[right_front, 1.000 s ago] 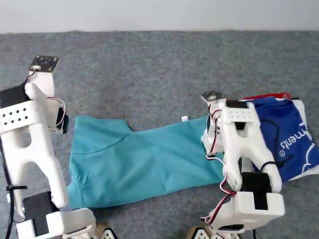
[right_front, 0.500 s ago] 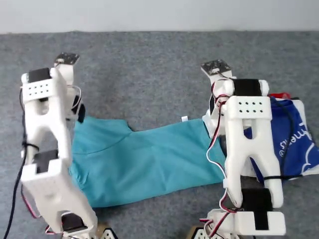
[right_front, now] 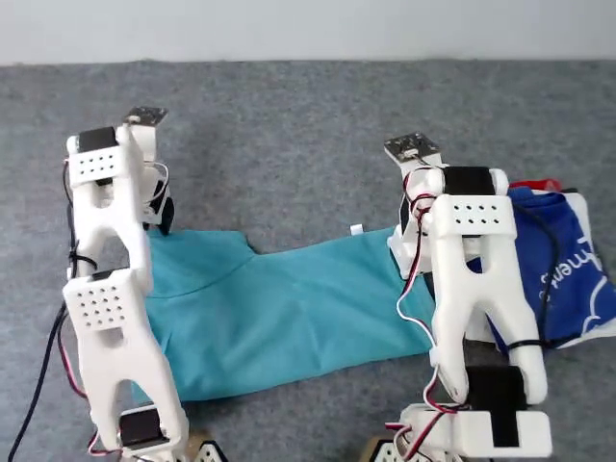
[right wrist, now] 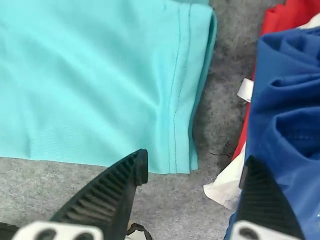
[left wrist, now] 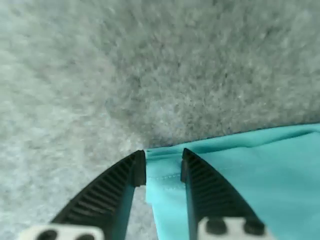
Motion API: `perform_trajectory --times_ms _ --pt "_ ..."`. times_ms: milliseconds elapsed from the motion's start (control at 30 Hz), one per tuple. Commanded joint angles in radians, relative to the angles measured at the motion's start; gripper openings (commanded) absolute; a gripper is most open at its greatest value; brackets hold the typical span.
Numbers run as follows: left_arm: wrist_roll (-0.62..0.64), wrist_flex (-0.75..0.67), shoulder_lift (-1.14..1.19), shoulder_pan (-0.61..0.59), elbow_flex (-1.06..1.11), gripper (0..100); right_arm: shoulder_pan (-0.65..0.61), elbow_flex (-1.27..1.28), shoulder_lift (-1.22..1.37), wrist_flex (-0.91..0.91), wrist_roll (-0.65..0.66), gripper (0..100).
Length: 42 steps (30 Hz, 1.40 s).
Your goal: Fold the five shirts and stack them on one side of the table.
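**One teal shirt flat, a pile at its hem**

One teal shirt [right_front: 279, 308] lay spread across the middle of the grey surface [right_front: 289, 135]. Just beside its hem sat a pile: one blue shirt [right_front: 563, 279] on top, with one red edge [right_front: 534, 184] and one white edge [right wrist: 222, 190] beneath. The left arm [right_front: 106, 279] had its jaws narrowly open astride the teal corner. The right arm [right_front: 472, 279] had its jaws wide apart over hem and pile.

Two robot arms: left arm [right_front: 106, 298] and right arm [right_front: 472, 279]. Two grippers, one per arm: left gripper [left wrist: 162, 167] and right gripper [right wrist: 195, 165], each with two fingers. One grey table [right_front: 289, 125]. One teal shirt [right_front: 279, 308]. One pile of three coloured cloths: one blue shirt [right_front: 553, 260], one red cloth [right_front: 534, 184], one white cloth [right wrist: 222, 190]. Whether the red and white are whole shirts cannot be told.
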Motion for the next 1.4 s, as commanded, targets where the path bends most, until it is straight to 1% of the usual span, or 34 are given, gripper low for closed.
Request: perform_trajectory --times_ms 0,100,267,533,600,767,933,1233,1367 --pt "0.008 0.020 0.021 0.005 -0.079 12 -0.004 -0.003 -0.044 -0.013 0.011 29.6" --pt "0.008 0.046 0.048 0.015 -0.099 11 -0.004 -0.003 -0.044 -0.013 0.011 29.6" --pt "0.008 0.057 0.048 0.026 -0.101 2 -0.005 -0.002 -0.044 -0.012 0.011 29.6" --pt "0.009 0.072 -0.057 0.029 -0.090 2 -0.007 0.000 -0.045 -0.007 0.009 29.6" --pt "0.009 0.072 -0.098 0.029 -0.053 2 -0.007 0.000 -0.045 -0.005 0.009 29.6" --pt "0.005 0.072 -0.241 0.038 0.186 2 -0.007 0.000 -0.045 -0.004 0.008 29.6" --pt "0.000 0.071 -0.450 0.063 0.384 2 -0.007 0.000 -0.045 -0.004 0.008 29.6" --pt "-0.002 0.061 -0.795 0.189 0.802 2 -0.007 0.000 -0.047 -0.002 0.008 29.6" --pt "-0.060 0.054 -0.885 0.192 0.938 2 -0.007 0.000 -0.047 -0.002 0.006 29.6"
